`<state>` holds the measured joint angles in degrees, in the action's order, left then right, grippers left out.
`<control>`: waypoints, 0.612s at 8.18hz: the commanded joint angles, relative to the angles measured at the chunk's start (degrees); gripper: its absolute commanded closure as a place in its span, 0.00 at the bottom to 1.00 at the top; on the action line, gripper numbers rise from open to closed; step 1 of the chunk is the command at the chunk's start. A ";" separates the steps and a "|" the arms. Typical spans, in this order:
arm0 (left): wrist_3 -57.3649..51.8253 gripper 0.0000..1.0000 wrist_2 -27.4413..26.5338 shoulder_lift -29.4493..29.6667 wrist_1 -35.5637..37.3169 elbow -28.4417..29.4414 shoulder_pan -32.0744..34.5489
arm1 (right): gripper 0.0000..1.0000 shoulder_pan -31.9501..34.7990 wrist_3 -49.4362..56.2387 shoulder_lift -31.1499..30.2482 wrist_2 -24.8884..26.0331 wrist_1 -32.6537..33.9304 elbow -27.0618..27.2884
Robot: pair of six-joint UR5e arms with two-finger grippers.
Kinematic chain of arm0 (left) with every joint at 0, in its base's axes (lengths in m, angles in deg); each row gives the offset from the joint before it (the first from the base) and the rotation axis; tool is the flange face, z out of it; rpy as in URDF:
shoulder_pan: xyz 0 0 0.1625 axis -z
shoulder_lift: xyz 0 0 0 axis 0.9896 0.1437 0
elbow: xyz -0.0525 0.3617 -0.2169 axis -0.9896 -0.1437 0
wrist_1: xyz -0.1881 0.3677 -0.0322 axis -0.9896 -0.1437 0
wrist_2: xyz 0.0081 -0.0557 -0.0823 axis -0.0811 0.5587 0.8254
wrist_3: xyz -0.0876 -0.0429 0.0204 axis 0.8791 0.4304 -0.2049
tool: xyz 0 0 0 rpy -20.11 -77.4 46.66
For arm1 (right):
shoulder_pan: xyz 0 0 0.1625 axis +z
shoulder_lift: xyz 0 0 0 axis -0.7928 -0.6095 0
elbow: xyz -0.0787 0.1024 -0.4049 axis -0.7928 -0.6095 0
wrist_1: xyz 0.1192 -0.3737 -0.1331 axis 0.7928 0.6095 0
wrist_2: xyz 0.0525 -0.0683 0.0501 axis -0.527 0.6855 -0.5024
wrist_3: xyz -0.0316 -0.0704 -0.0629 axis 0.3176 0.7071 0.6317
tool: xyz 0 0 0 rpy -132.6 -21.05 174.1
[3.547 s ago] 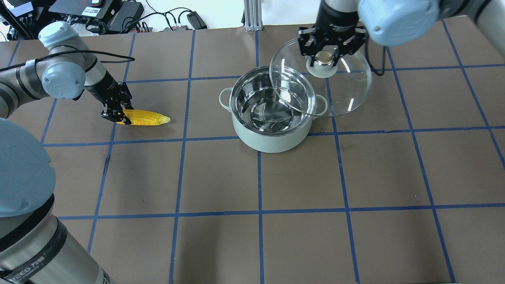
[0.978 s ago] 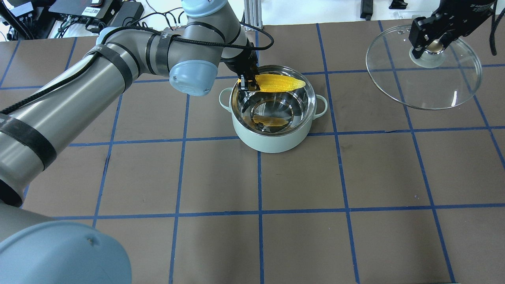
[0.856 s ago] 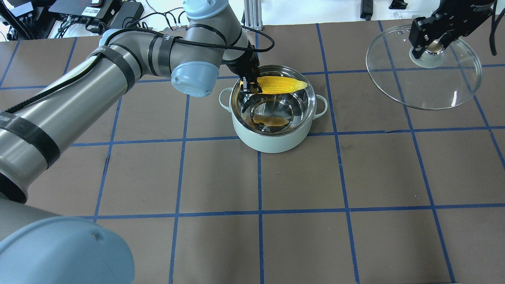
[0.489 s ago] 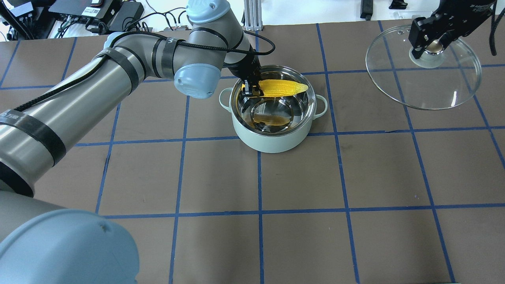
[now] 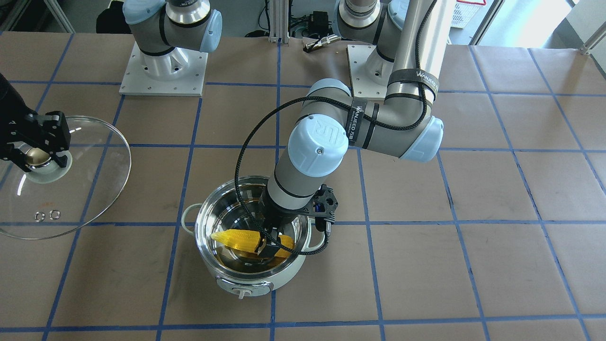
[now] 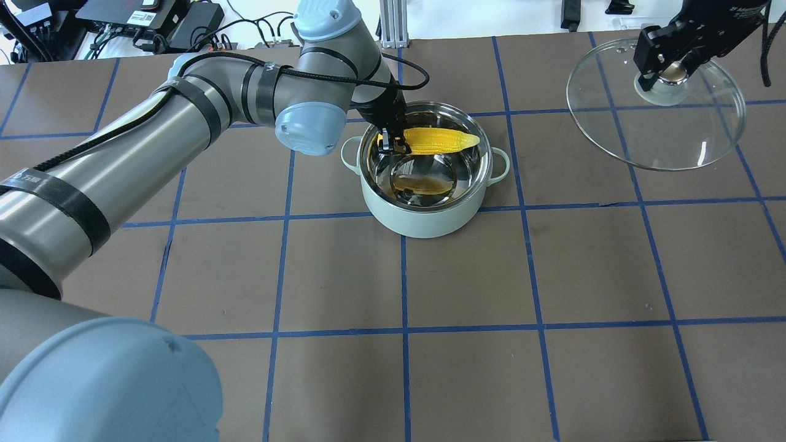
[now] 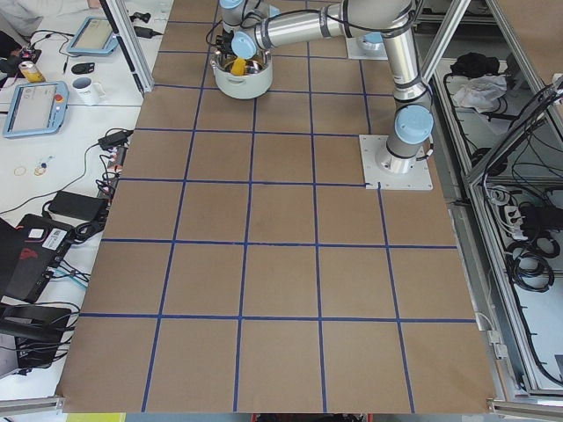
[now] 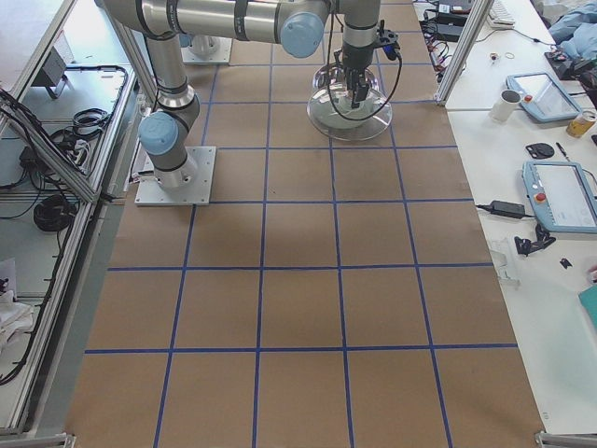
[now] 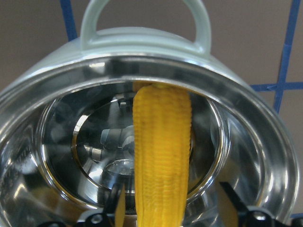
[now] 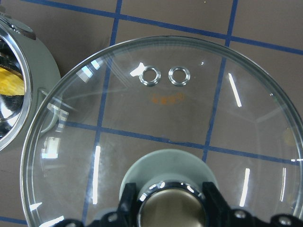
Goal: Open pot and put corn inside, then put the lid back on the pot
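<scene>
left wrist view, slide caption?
Left gripper releases a yellow toy corn cob in the mouth of the mint-green steel-lined pot

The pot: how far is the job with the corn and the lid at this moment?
Done: the pot is open; the right gripper holds the lid by its knob, off to the side. In hand: the left gripper, jaws opening, releases the corn inside the pot's rim. Left: pull the arm out, put the lid back.

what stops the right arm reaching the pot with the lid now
Likely not reachable yet: the left gripper is inside the pot, letting go of the corn, blocking the opening. The right gripper holds the lid aside.
</scene>
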<state>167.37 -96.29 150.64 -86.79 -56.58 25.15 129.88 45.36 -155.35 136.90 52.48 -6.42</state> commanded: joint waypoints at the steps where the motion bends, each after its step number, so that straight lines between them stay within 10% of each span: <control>1: -0.01 0.00 0.13 -2.34 1.23 0.21 0.87 | 0.79 0.18 -0.60 -0.10 -0.13 -0.02 -0.06; 5: -31.81 0.00 -0.49 -4.10 0.00 0.30 0.43 | 0.79 3.06 -7.46 -0.10 -1.63 0.68 -0.94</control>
<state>153.15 -96.48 147.76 -86.53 -56.31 25.69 130.81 41.21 -155.54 135.56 52.64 -6.85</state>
